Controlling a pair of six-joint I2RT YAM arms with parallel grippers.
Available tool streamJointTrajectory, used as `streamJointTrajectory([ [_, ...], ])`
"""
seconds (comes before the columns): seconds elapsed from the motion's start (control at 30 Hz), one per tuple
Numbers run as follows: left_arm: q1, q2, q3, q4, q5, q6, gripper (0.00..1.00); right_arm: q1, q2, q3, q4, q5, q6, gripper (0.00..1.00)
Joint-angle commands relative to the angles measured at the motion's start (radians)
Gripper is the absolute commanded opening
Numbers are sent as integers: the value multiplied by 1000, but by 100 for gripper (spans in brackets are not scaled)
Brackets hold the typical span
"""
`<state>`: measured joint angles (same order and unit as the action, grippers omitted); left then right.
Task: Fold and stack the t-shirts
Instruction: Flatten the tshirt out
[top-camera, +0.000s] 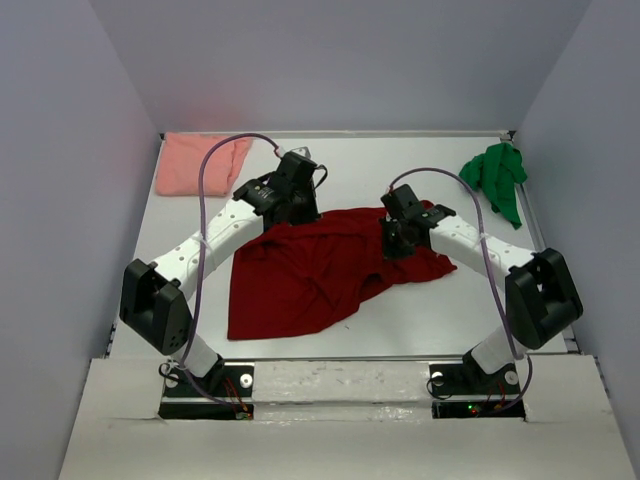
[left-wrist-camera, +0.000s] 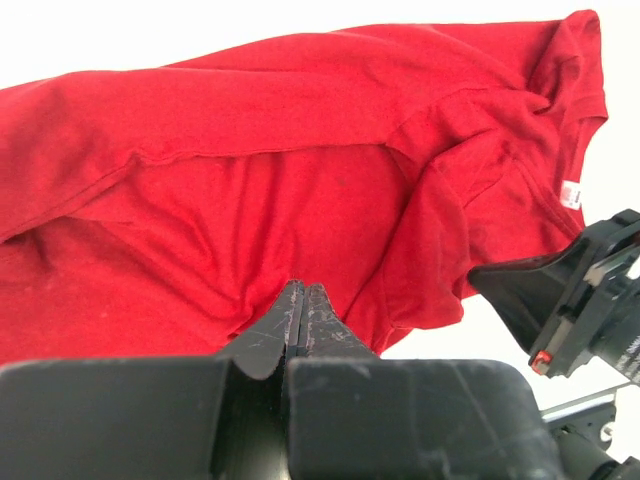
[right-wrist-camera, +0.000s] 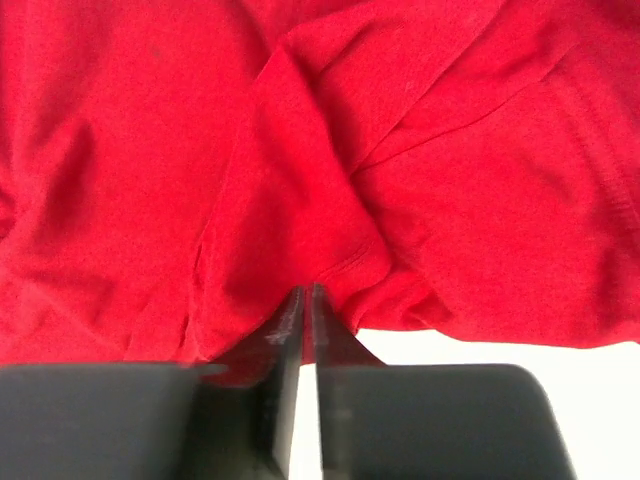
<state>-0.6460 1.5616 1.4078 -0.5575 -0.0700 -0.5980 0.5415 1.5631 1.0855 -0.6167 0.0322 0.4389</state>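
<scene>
The dark red t-shirt (top-camera: 305, 270) lies rumpled in the middle of the table (top-camera: 400, 320). Only the overhead view takes in its whole outline. That view also shows the pale salmon pink t-shirt (top-camera: 200, 162), folded flat well beyond the red shirt's far left, and the bright green t-shirt (top-camera: 495, 178), heaped well beyond its far right. From above, both wrists sit over the red shirt's far edge and hide their own tips.

The left wrist view fills that gap. The left fingers (left-wrist-camera: 280, 330) are pressed together and empty, with the red cloth lying loose well below them. This view alone catches a small white label (left-wrist-camera: 571, 195) near the collar and a black part of the right arm (left-wrist-camera: 570, 300) beside the shirt.

The right wrist view shows the right fingers (right-wrist-camera: 285, 330) clenched to a thin slit on a stitched hem of the red shirt. Both wrist views cut the shirt off at their edges.
</scene>
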Motion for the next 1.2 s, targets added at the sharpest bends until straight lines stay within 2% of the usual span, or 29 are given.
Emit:
streamJointTrajectory([
  [0.0, -4, -55, 37, -30, -54, 32, 0, -15, 58, 111, 29, 110, -20, 32],
  [0.1, -4, -49, 30, -36, -53, 38, 0, -66, 127, 183, 6, 144, -35, 36],
  [0.23, -3, -48, 14, -41, -51, 50, 0, -152, 166, 221, 9, 65, -63, 37],
  [0.7, -3, -38, 17, -15, -31, 58, 0, -152, 117, 114, 63, -110, -83, 36],
  [1.17, -3, -21, 19, -5, -19, 53, 0, -123, 89, 42, 101, -175, -91, 39],
])
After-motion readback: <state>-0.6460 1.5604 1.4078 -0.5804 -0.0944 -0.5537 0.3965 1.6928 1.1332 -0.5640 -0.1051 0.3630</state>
